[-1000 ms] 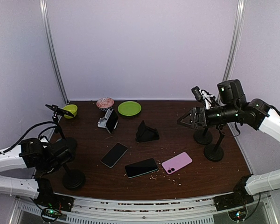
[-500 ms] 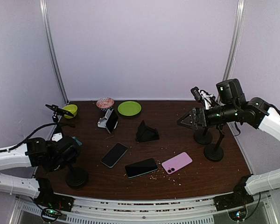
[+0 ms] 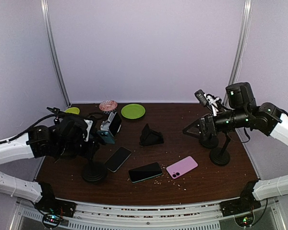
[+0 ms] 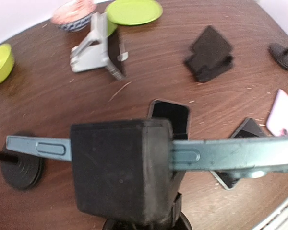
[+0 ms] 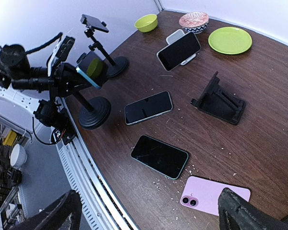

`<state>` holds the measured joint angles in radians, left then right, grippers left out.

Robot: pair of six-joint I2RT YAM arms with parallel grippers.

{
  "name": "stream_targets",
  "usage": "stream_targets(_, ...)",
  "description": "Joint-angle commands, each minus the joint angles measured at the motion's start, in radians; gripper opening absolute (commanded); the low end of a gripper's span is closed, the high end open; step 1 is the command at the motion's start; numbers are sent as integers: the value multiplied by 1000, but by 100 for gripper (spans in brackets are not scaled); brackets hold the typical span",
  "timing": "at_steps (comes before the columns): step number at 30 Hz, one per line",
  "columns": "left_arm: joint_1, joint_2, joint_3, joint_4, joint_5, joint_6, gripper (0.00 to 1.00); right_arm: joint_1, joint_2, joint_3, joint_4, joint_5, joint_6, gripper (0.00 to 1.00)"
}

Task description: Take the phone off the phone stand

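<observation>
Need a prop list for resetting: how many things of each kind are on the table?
Phones: 5
Stands: 6
Bowls: 2
Plates: 1
Total: 14

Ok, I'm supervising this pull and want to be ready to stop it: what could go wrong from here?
1. The black clamp of the round-based black stand wraps the teal-edged phone held in the left pincer, so pulling may drag or tip the stand.
2. A tipped stand could hit the dark phone lying flat beside its base.
</observation>
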<state>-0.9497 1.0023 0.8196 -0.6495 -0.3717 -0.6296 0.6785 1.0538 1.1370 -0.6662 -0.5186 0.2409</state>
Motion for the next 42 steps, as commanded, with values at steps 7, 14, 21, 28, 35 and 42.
stream_targets(7, -26, 275, 388, 129, 204, 172, 0, 222, -26, -78, 205, 178, -139, 100)
stream_targets(14, -67, 451, 611, 79, 270, 159, 0, 268, 0, -113, 359, 267, -199, 94)
stream_targets(21, -84, 538, 758, 50, 303, 139, 0, 284, 22, -132, 432, 386, -321, 91)
stream_targets(28, -96, 586, 817, 52, 320, 132, 0, 305, 40, -138, 521, 483, -384, 86)
stream_targets(35, -100, 623, 856, 68, 352, 128, 0, 304, 136, -55, 462, 476, -461, 81)
stream_targets(42, -100, 637, 869, 57, 356, 136, 0, 303, 200, 1, 471, 455, -457, 62)
